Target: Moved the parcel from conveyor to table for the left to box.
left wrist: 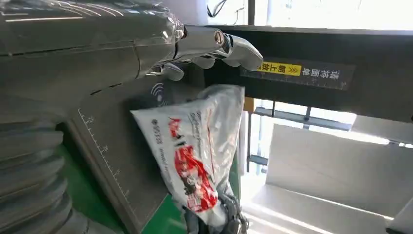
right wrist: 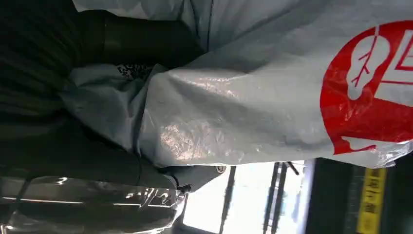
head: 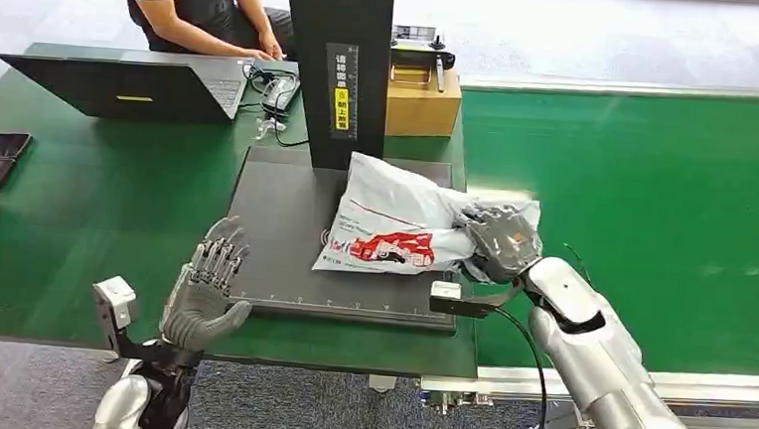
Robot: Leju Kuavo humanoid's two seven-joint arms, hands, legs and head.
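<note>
White plastic with red print, the parcel (head: 400, 226) is held up over the dark mat (head: 285, 229) of the green worktop (head: 108, 188), its far end near the black post (head: 337, 63) that rises from the mat. Its near right corner hangs just past the mat's edge toward the green conveyor (head: 644, 211).

The right robot hand (head: 498, 240) grips that corner, dark fingers closed over the bunched plastic, the silver arm coming in from the lower right. The right wrist view shows the crumpled bag (right wrist: 234, 112) pressed right against the hand.

The left robot hand (head: 204, 288) hovers over the near left edge of the mat, fingers spread and pointing up, holding nothing, well apart from the parcel. From the left wrist view the fingers (left wrist: 214, 44) stand open with the parcel (left wrist: 195, 156) beyond them.

A brown box (head: 422, 98) sits behind the post. At the far left of the worktop is an open laptop (head: 125, 85), and a person (head: 204, 5) in black sits behind it.
</note>
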